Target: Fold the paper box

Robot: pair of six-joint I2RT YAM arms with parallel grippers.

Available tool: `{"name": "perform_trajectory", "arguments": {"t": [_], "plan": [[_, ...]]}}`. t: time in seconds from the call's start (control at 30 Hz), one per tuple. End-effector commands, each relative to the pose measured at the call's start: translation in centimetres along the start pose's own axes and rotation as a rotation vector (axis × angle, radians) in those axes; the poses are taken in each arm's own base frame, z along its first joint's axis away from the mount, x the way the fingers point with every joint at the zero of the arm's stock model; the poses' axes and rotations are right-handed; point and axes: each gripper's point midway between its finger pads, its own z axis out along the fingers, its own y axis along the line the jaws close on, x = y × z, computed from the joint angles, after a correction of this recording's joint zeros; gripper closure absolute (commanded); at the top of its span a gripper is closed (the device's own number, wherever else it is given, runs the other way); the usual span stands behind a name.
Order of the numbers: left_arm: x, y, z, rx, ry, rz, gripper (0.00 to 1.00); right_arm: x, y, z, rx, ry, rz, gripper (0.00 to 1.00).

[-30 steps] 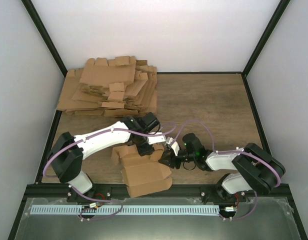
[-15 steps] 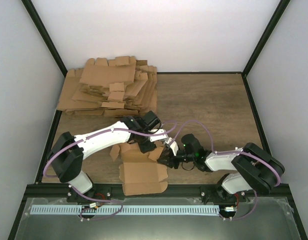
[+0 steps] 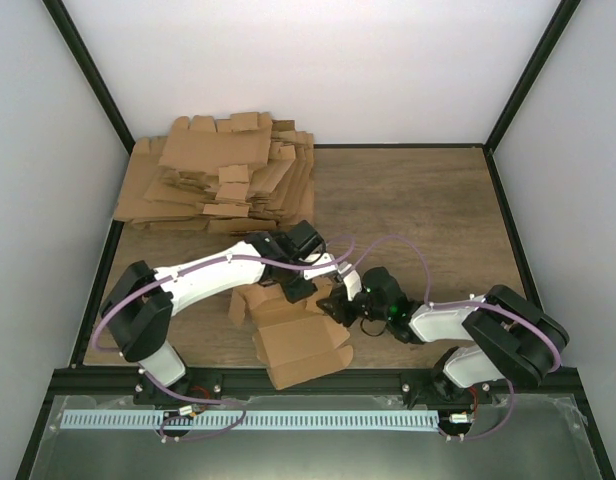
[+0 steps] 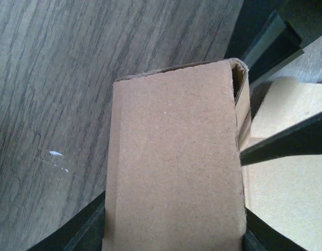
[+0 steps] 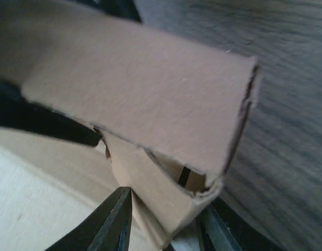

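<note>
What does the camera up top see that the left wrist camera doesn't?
Only the top view shows the big pile of flat cardboard at the back and the white wall behind it. Only the left wrist view shows a little white mark on the wood. Both show the paper box and the wooden table.

Overhead view: I read bright, even, diffuse light; white walls (image 3: 288, 70) near washout at upper centre, worktop (image 3: 418, 200) grain clear, shadows soft and faint along the lower middle. Left wrist view: sharp; grain crisp at upper left, paper box (image 4: 171, 167) texture resolved, pale overexposed patch at right edge. Right wrist view: I see soft focus throughout, upper left corner in deep shadow, grain at right smeared.
</note>
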Motion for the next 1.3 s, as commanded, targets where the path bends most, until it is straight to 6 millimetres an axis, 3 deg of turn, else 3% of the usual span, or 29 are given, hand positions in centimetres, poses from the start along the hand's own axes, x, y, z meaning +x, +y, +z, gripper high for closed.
{"name": "perform_trajectory", "arguments": {"t": [0.0, 0.27, 0.57, 1.0, 1.27], "plan": [[-1.0, -0.3, 0.7, 0.019, -0.023, -0.026, 0.50, -4.5, -1.2, 0.3, 0.104, -0.146, 0.026, 0.64], [-1.5, -0.6, 0.8, 0.034, -0.046, -0.069, 0.50, -5.3, -3.7, 0.8, 0.233, -0.174, 0.060, 0.74], [-2.4, -0.5, 1.3, 0.048, -0.049, -0.175, 0.50, -5.0, -7.3, -0.6, 0.451, -0.218, 0.142, 0.99], [-3.8, -1.3, 1.9, 0.117, -0.085, -0.311, 0.49, -4.8, -9.7, -1.7, 0.600, -0.253, 0.173, 0.99], [-5.1, -1.7, 0.9, 0.156, -0.142, -0.351, 0.34, -6.1, -7.7, -1.8, 0.489, -0.316, 0.068, 0.99]]}}
